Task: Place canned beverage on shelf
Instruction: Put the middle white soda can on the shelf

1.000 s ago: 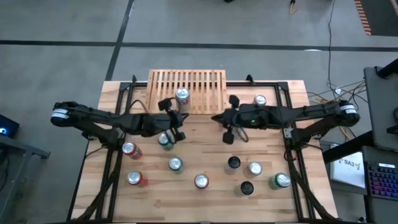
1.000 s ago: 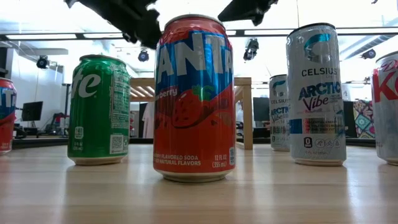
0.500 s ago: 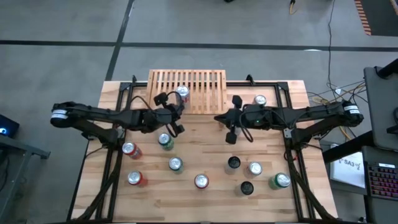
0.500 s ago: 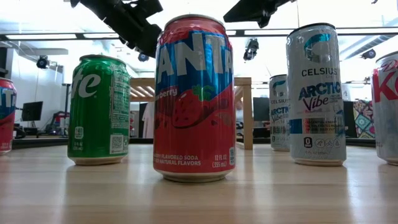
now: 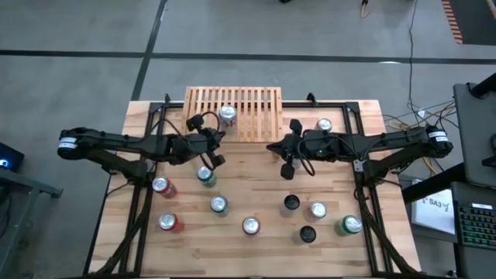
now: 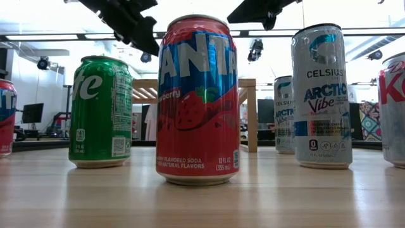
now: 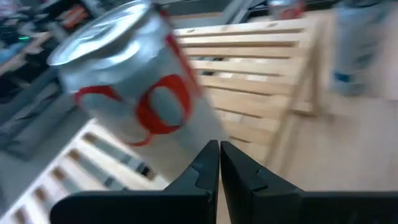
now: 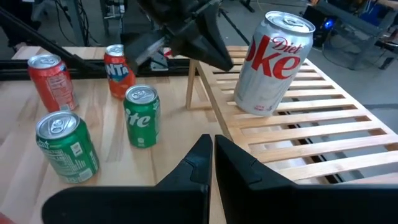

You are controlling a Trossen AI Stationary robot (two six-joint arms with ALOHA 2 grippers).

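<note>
The left end effector (image 5: 215,139) is clenched on nothing, its two dark fingers (image 7: 208,165) pressed together just short of the Diet Coke can (image 5: 227,116). That can is a smooth silver cylinder with red lettering; it stands on the shelf (image 5: 260,105), near its front edge, and the right wrist view shows it standing upright on the slats. The right end effector (image 5: 287,159) is likewise clenched and empty, hanging over the tabletop (image 5: 256,186) just in front of the shelf.

The shelf is a low rack of pale wood with a slatted top, set at the far edge of the light plank tabletop. A slim white can (image 5: 324,125) stands on the tabletop just beside the shelf. Nearer, loose cans are scattered: a green Sprite can (image 5: 206,176), a red strawberry Fanta can (image 6: 197,98) and others.

Compared with a second ago, the left end effector has drawn back from the green can toward its own side, and the right arm has barely moved.
</note>
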